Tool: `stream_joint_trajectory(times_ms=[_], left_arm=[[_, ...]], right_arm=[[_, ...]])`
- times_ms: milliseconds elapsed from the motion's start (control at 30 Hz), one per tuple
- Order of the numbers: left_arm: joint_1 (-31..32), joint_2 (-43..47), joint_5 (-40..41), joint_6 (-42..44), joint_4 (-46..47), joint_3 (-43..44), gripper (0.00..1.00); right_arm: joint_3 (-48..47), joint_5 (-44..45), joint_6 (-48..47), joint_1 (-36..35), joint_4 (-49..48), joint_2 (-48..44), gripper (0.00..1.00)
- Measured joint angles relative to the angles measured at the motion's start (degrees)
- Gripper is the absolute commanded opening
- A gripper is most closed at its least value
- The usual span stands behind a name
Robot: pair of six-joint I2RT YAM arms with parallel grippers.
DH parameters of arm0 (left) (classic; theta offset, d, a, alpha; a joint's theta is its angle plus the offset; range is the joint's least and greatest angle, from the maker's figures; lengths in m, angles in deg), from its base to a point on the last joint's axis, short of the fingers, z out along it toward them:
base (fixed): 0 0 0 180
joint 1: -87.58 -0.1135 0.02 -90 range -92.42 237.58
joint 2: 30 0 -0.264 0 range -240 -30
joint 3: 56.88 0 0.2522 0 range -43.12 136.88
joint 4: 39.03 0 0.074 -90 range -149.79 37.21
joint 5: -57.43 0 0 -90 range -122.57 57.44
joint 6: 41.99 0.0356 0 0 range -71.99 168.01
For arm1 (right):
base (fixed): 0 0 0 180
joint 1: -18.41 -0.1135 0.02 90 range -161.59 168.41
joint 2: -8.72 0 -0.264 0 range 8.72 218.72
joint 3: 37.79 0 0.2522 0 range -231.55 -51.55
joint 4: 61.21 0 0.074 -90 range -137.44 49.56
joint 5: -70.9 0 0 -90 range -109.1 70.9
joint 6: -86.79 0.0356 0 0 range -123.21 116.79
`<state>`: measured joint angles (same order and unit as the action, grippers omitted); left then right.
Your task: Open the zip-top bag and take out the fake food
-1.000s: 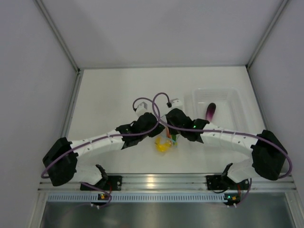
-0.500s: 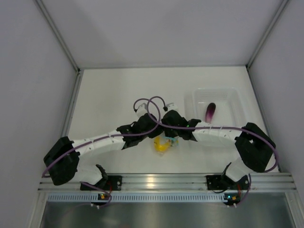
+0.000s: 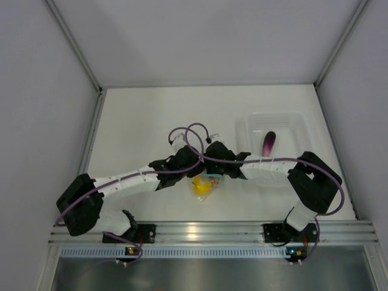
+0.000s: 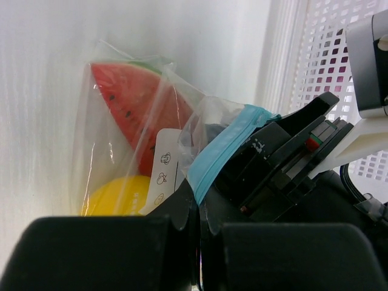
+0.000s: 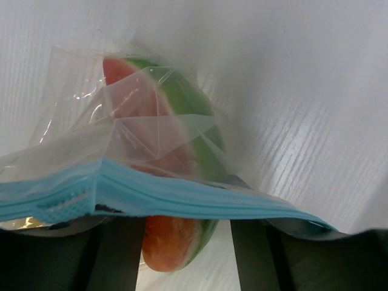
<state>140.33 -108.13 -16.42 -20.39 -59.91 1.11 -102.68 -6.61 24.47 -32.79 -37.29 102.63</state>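
The left gripper [image 4: 200,212] is pinched fully together on the teal zip strip [image 4: 221,151] of the zip-top bag [image 4: 130,142], the strip running up and to the right out of its fingertips in the left wrist view. The right gripper [image 5: 188,242] has its jaws apart. The strip crosses in front of both fingers, and whether either finger touches the plastic cannot be told.

The bag sits mid-table [image 3: 139,121], near the front edge between the two grippers and left of the clear tub [image 3: 303,130]. Its zip edge faces the grippers and its body stretches away from them. Inside lie a watermelon wedge [image 4: 130,97] (green rind along one long side) and a yellow fruit [image 4: 118,194] beside it. The purple eggplant [image 3: 268,142] lies in the tub, well apart from the bag.
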Motion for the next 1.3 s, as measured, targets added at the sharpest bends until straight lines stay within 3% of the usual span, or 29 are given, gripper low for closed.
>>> stream_joint_trajectory(times_ms=[167, 433, 800, 1300], left_arm=[[0.0, 0.0, -0.39, 0.04, 1.33, -0.02, 0.0], [-0.17, 0.0, -0.72, 0.11, 2.38, -0.04, 0.0], [-0.17, 0.0, -0.7, 0.13, 2.49, -0.07, 0.0], [-0.17, 1.68, 2.34, 4.57, 2.58, -0.07, 0.0]], right_arm=[[0.02, -0.2, 0.57, 0.0, -1.49, 0.11, 0.2], [0.66, 0.02, 0.15, 0.0, -0.55, -1.64, 0.0], [0.57, 3.56, -1.29, -1.77, 5.07, -6.29, 0.0], [-6.93, 12.5, -1.95, -7.13, 15.65, -6.88, 0.0]])
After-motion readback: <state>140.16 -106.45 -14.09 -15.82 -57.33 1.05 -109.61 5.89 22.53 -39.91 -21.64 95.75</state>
